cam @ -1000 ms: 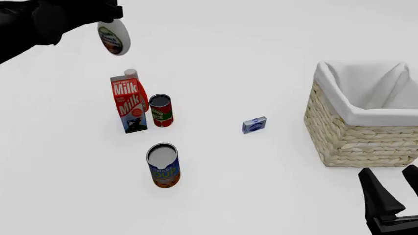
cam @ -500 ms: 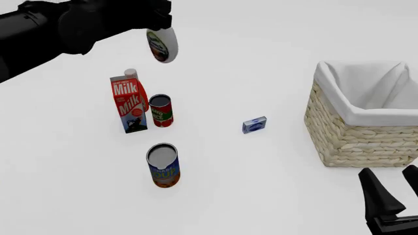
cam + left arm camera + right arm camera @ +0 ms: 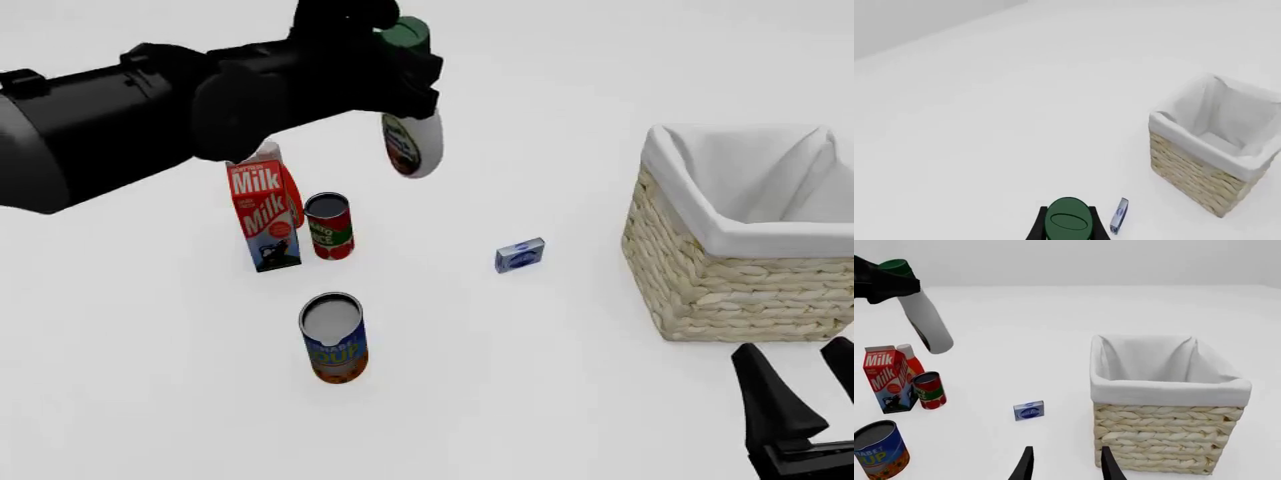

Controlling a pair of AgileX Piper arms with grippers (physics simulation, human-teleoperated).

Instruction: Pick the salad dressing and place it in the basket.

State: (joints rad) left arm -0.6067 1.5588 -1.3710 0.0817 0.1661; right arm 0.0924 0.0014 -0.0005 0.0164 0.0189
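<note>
The left tool (image 3: pixel 400 60) pinches the salad dressing (image 3: pixel 412 143) just under its green cap, and the bottle hangs in the air, tilted, high above the counter (image 3: pixel 534 360). It is to the right of the milk carton (image 3: pixel 263 213) and the red can (image 3: pixel 328 226), with the small blue box (image 3: pixel 519 255) lower and further right. The basket (image 3: pixel 721 275) stands well apart on the right, its white liner open to the sky.

How to do this well? Carry the bottle across at this height or higher; the rim is tall, and a low sweep could catch the hanging base on the liner. The bottle dangles from its neck, so a smooth, unhurried move should keep it from swinging. Aim for the middle of the opening, not the near-left corner, then lower until the base is inside before letting go.

The right tool (image 3: pixel 1066 466) sits near the basket's front wall, fingers spread and holding nothing. It looks clear of the path, but worth minding.
</note>
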